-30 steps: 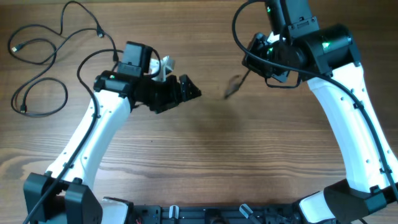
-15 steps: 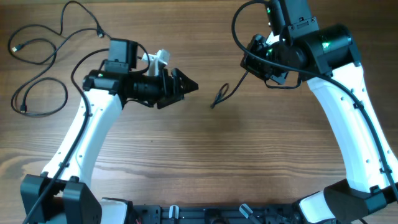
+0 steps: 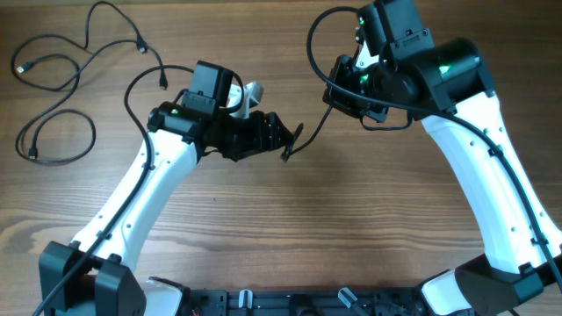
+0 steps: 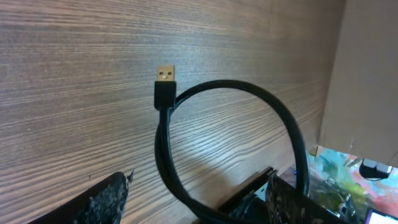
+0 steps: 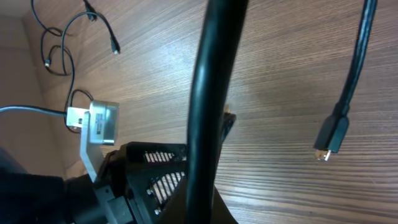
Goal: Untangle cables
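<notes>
Black fingers [image 4: 102, 200] of the left gripper [image 3: 283, 140] are standing apart, straddling the hanging USB cable [image 4: 163, 149] without clamping it. The right gripper [image 3: 335, 96] is pinching that cable higher up. The remaining cables [image 3: 53, 114] are lying at the table's [image 3: 351, 228] far-left corner. Compared with a second ago, the grippers are standing closer together.

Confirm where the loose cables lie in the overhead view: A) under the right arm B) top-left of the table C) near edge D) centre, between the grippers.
B: the loose cables sprawl at the top-left of the table, beyond the left arm; only one short cable hangs at centre, from the right gripper.
</notes>
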Tool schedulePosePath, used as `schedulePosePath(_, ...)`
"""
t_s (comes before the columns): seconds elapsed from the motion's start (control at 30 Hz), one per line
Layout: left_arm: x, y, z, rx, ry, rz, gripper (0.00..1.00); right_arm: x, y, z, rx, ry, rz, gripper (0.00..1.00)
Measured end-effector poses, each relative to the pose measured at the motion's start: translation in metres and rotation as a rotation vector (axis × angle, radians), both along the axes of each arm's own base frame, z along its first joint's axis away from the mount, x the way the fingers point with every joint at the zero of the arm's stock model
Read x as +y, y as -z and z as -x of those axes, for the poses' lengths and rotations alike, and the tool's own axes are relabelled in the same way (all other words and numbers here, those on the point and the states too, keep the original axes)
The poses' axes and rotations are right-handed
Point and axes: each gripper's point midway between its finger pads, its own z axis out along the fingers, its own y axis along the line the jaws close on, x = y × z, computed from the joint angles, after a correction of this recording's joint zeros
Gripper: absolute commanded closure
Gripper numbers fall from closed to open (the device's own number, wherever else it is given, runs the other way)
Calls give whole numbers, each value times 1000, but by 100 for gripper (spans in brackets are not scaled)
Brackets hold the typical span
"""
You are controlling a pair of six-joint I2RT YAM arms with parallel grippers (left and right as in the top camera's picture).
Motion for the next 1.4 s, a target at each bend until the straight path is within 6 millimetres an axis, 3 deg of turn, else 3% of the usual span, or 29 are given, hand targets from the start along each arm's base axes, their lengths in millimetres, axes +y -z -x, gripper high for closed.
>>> schedulePosePath(0.17, -15, 1, 11, -2, 52, -6, 24, 4, 9, -2, 17, -13, 13, 96)
schedulePosePath(0.4, -6, -2, 4, 4, 17, 14, 24, 5, 11, -3, 15, -21, 27, 96)
schedulePosePath(0.57, -11, -8, 8, 29, 31, 69, 24, 24, 8, 1, -43, -115, 36, 96)
schedulePosePath(0.9, -6, -9, 4, 36, 11, 82, 40, 32, 3, -2, -93, -159, 33, 96)
schedulePosePath(1.17, -6, -9, 6, 46, 12, 84, 69, 37, 3, 1, -92, -176, 29, 96)
schedulePosePath(1.3, -7, -9, 7, 52, 14, 88, 93, 36, 4, 2, -88, -175, 35, 96)
schedulePosePath(1.4, -7, -10, 7, 50, 18, 90, 96, 33, 6, 4, -79, -170, 50, 96)
